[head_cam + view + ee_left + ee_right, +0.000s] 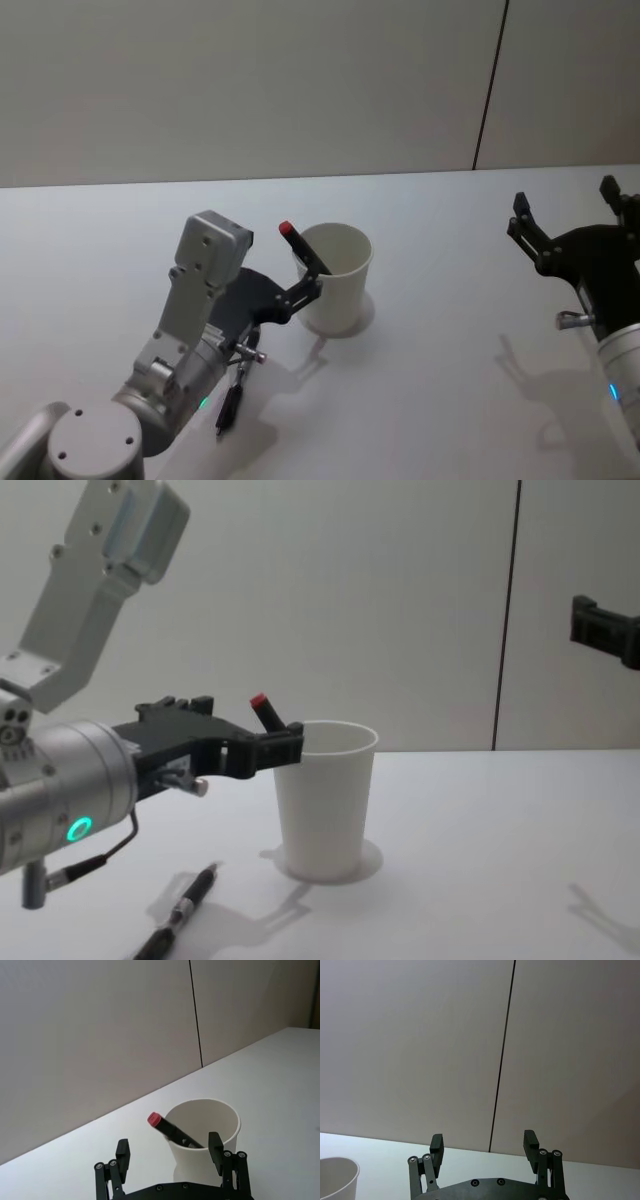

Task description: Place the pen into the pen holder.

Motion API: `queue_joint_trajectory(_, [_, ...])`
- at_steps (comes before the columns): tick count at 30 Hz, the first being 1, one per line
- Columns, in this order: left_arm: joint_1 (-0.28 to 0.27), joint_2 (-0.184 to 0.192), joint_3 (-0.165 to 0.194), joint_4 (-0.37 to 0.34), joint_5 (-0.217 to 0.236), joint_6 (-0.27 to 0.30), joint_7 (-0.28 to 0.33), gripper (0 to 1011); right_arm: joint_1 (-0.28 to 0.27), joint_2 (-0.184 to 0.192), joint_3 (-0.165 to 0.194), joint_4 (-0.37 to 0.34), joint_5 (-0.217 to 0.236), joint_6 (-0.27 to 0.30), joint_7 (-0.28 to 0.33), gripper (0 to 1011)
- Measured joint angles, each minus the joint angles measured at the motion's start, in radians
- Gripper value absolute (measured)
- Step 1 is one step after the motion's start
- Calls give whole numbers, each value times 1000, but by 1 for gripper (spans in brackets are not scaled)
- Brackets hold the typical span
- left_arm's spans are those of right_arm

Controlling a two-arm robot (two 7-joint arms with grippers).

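The pen holder [338, 288] is a white paper cup standing upright mid-table, also seen in the chest view [325, 810] and the left wrist view [215, 1119]. A black pen [305, 250] with a red end stands slanted inside it, its red end [154, 1120] sticking out over the rim toward my left arm [266, 713]. My left gripper [300, 288] is open right beside the cup at rim height [169, 1146], fingers wide apart and holding nothing. My right gripper [565, 200] hangs open and idle at the far right [483, 1138].
A second black pen [180, 915] lies flat on the white table [450, 400] under my left forearm, in front and to the left of the cup [229, 404]. A plain wall with a vertical seam [508, 610] stands behind the table.
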Motion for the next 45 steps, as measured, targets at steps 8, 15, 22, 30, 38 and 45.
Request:
queue_joint_trajectory(8, [20, 32, -24, -53, -67, 118, 7, 1004, -4, 2, 1, -4, 1, 3, -3, 1002])
queue_joint_trajectory(15, [37, 59, -47, -104, -129, 232, 23, 1004, -6, 3, 2, -6, 2, 4, -5, 1001])
queue_joint_trajectory(22, [51, 79, -66, -147, -189, 348, 42, 1004, -6, 3, 2, -7, 2, 5, -6, 1002])
queue_joint_trajectory(30, [57, 95, -83, -188, -244, 479, 49, 1004, -7, 4, 2, -8, 2, 6, -6, 1001])
queue_joint_trajectory(38, [57, 99, -92, -211, -281, 590, 50, 1004, -8, 4, 2, -8, 2, 6, -6, 1002])
queue_joint_trajectory(45, [56, 96, -96, -222, -300, 669, 63, 1004, -8, 4, 2, -8, 2, 6, -6, 1002])
